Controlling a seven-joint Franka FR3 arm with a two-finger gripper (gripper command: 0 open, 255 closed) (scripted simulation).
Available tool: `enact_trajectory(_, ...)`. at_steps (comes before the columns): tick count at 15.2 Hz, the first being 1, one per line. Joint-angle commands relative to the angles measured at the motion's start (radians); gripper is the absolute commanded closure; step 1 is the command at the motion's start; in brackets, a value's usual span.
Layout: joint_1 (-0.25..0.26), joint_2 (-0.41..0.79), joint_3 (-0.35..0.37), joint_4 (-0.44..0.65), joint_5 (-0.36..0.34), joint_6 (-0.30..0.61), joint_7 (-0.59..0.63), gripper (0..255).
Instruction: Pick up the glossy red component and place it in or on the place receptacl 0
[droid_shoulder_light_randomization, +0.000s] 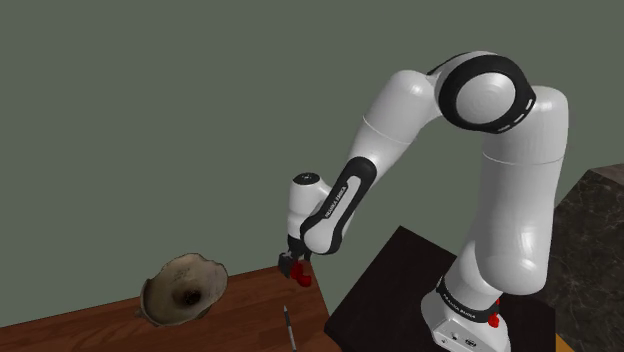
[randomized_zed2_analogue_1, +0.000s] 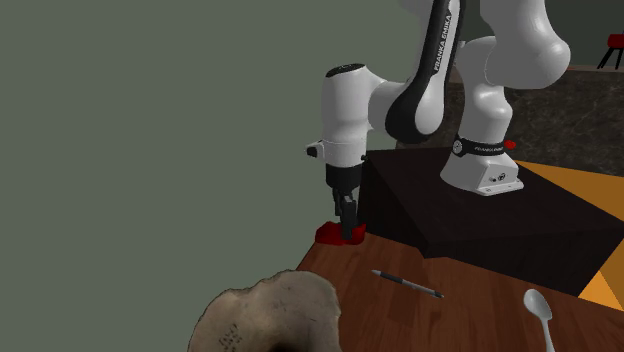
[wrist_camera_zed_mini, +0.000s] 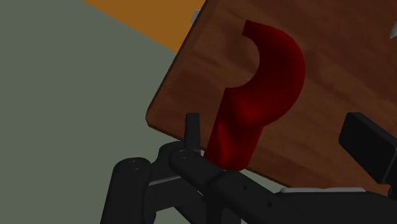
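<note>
Close by a grey-green wall (droid_shoulder_light_randomization: 150, 100), the gripper (droid_shoulder_light_randomization: 296, 266) hangs spread above the wooden table (droid_shoulder_light_randomization: 250, 312).

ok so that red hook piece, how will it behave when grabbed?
Probably rigid: the red component holds a crisp curved hook shape. Its glossy surface may be slippery, so a grip on the straight stem looks safer. It lies flat near the table corner, so a nudge from the open gripper could slide it off.
</note>
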Motion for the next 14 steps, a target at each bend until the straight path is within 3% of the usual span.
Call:
enact_trajectory(1, 0.008, 0.035, -0.007, 0.008, -0.008, 0.028, 0.006, 0)
enact_trajectory(4, 0.022, 0.093, -0.021, 0.022, -0.019, 0.071, 0.014, 0)
enact_trajectory(12, 0.023, 0.093, -0.021, 0.023, -0.019, 0.071, 0.014, 0)
enact_trajectory(13, 0.023, 0.093, -0.021, 0.023, -0.019, 0.071, 0.014, 255)
enact_trajectory(14, 0.023, 0.093, -0.021, 0.023, -0.019, 0.071, 0.014, 255)
